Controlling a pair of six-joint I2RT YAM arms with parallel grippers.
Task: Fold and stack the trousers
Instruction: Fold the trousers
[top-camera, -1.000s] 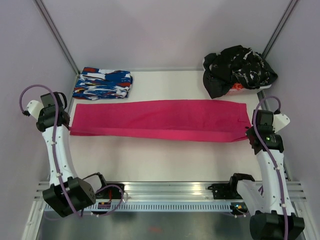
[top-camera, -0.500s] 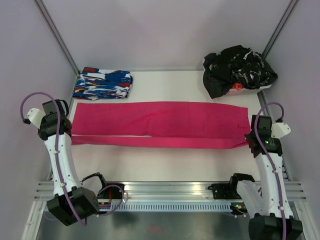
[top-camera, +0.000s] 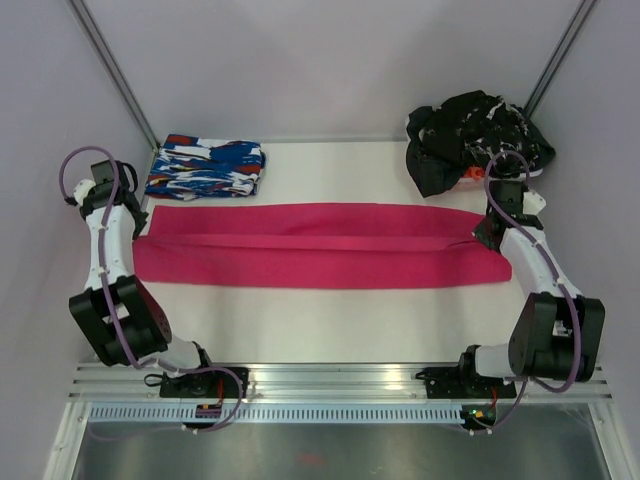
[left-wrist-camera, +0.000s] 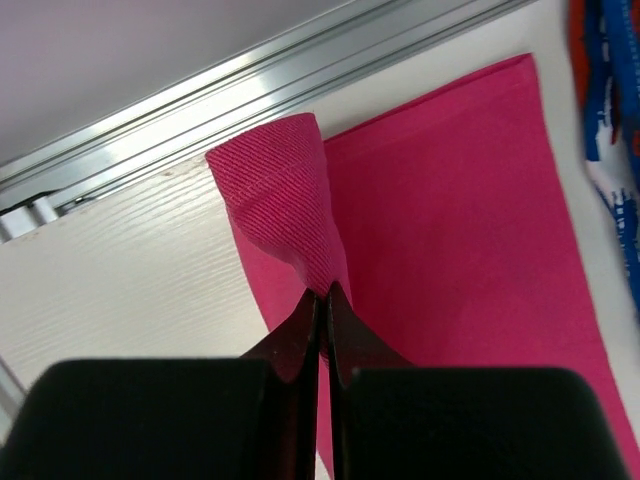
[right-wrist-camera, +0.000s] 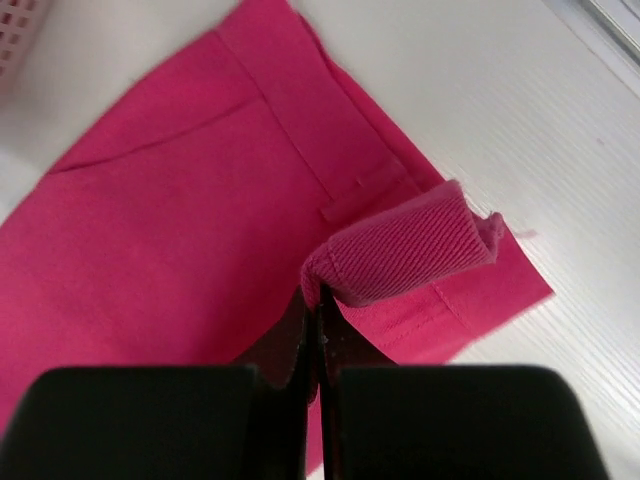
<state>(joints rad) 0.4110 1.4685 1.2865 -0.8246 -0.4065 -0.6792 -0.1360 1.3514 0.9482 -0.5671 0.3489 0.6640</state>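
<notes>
Trousers (top-camera: 320, 258) carried back, pinched in end effectors (left-wrist-camera: 322, 300) (right-wrist-camera: 318, 302)

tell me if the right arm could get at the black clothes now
Probably not yet: the right gripper is shut on the trousers. The black clothes lie just beyond it, nothing between, so reach looks fine once it lets go.

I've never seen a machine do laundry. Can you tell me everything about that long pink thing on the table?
The trousers are plain bright magenta, of soft twill-looking cloth, lying as one long strip across the white table, with a lengthwise ridge. The left gripper pinches the leg end and the right gripper pinches the waistband end, each lifting a small fold.
</notes>
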